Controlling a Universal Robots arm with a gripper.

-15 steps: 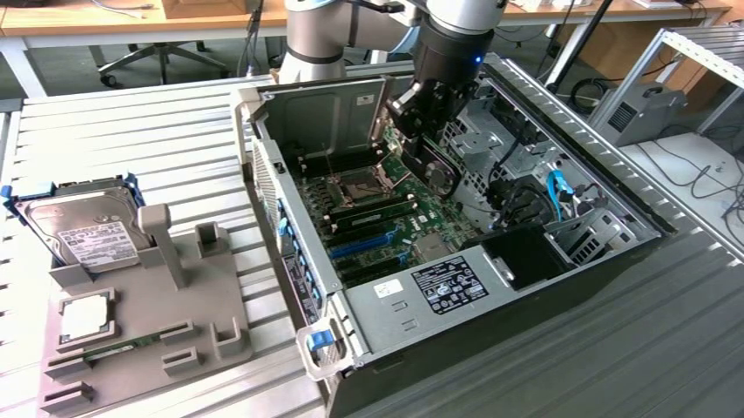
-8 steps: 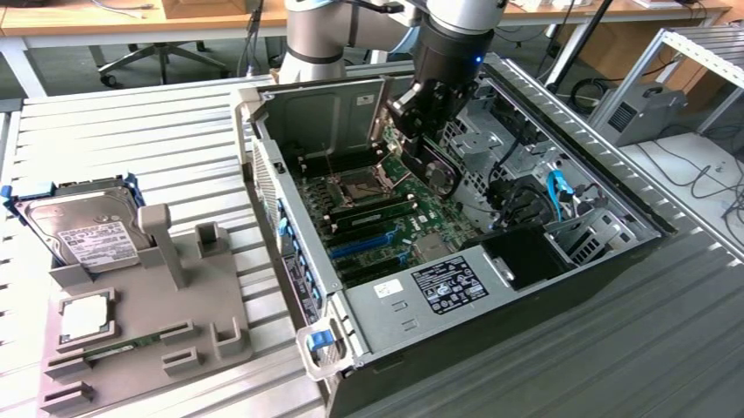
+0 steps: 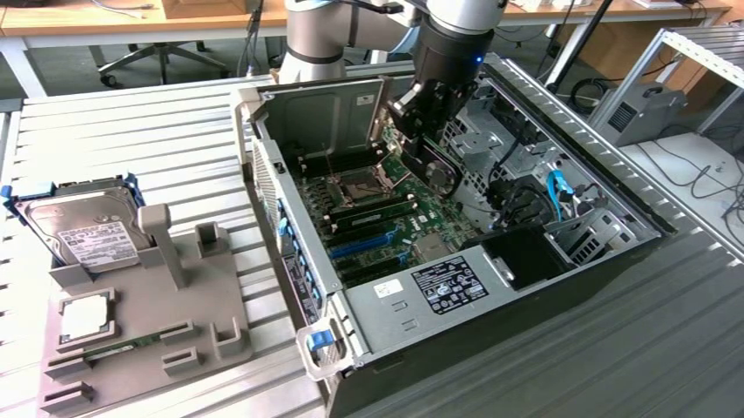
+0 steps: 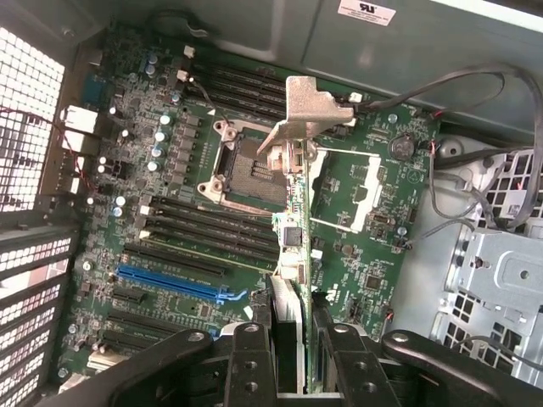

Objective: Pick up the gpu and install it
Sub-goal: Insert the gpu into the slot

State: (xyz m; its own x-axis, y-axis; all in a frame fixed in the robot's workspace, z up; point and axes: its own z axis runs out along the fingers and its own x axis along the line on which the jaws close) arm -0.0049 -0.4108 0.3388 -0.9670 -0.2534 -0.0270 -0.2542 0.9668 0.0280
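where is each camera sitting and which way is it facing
Exterior view: off the arm, raised above the open case, looking down into it at an angle; shows the arm and claw.
Wrist view: on the wrist, looking along the claw's fingers down at the motherboard.
Shared: the gpu gripped in the claw, and the motherboard under it.

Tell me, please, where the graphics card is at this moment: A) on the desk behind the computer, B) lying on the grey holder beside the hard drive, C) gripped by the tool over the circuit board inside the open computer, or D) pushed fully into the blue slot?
C: the tool clamps the graphics card above the circuit board, and the blue slot lies bare.
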